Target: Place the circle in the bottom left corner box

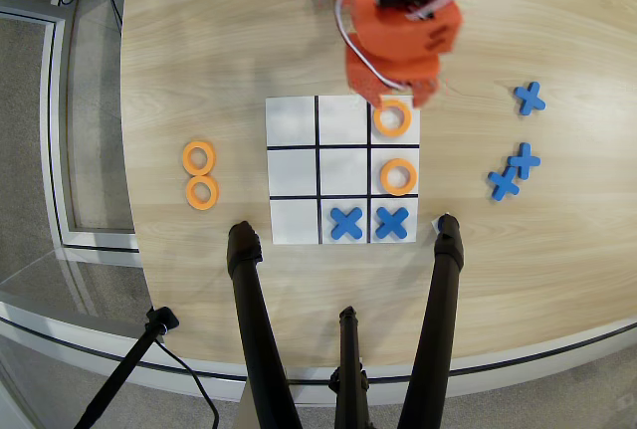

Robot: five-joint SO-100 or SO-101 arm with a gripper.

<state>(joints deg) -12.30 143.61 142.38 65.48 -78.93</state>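
The white 3x3 board point(295, 120) lies mid-table in the overhead view. An orange ring point(394, 120) lies flat in the board's top right corner cell, and another ring point(398, 177) lies in the middle right cell. My orange gripper point(398, 97) hangs over the top edge of that corner cell, its tips just overlapping the ring's upper rim. Its jaws are hidden under the arm body. The corner cell at the bottom left point(296, 222) is bare. Blue X pieces fill the bottom middle point(346, 222) and bottom right point(391, 222) cells.
Two spare orange rings point(200, 175) lie on the table left of the board. Three blue X pieces point(516, 155) lie to the right. Black tripod legs point(249, 320) rise from the near edge, just below the board. The table's curved edge runs along the left.
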